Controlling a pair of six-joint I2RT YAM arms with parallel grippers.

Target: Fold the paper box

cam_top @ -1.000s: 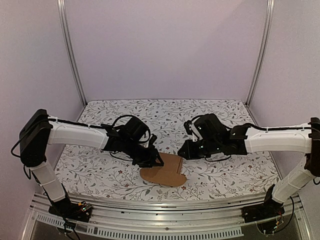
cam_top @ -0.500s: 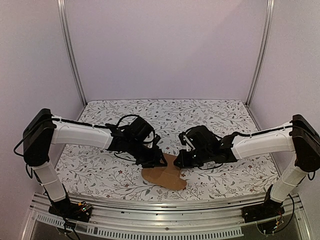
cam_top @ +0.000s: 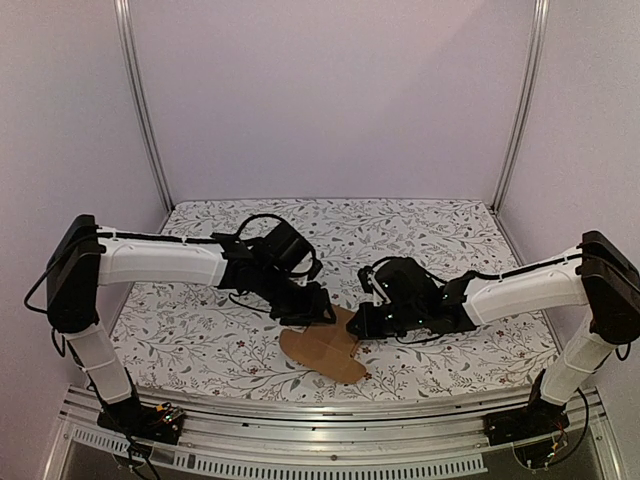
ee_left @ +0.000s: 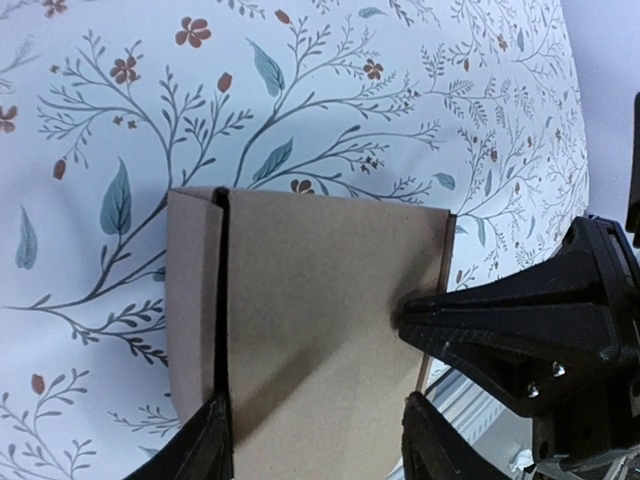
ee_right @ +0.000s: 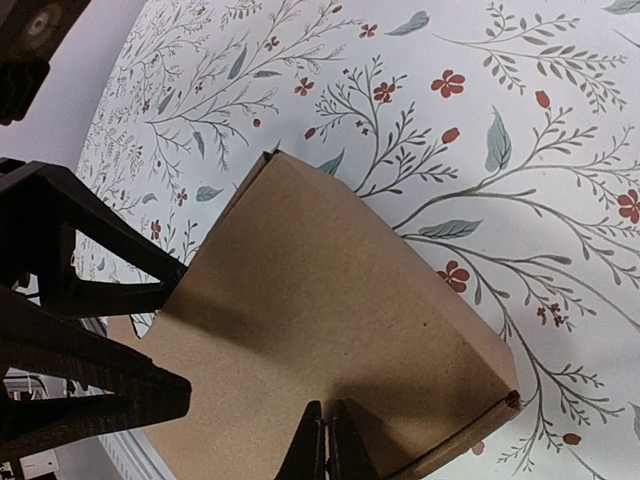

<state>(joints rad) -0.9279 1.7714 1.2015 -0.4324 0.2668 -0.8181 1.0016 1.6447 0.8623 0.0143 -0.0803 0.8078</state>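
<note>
The paper box (cam_top: 325, 350) is a brown cardboard piece with raised sides lying on the floral table near the front middle. My left gripper (cam_top: 312, 315) stands open near the middle of its far side. In the left wrist view the two fingers of the left gripper (ee_left: 320, 445) straddle a cardboard panel (ee_left: 320, 290) with a folded strip along its left side. My right gripper (cam_top: 358, 328) is shut, its tips pressed against the cardboard's right edge. In the right wrist view the closed right gripper (ee_right: 327, 440) rests on the brown cardboard (ee_right: 330, 290), with the left gripper's fingers (ee_right: 100, 395) at the cardboard's left.
The floral table cover (cam_top: 420, 230) stretches behind and to both sides of the cardboard. A metal rail (cam_top: 330, 410) runs along the near edge just in front of it. Plain walls and two upright posts (cam_top: 145, 110) enclose the table.
My right gripper came down and left onto the cardboard and shut. My left gripper opened wider round the panel. The cardboard shifted slightly left.
</note>
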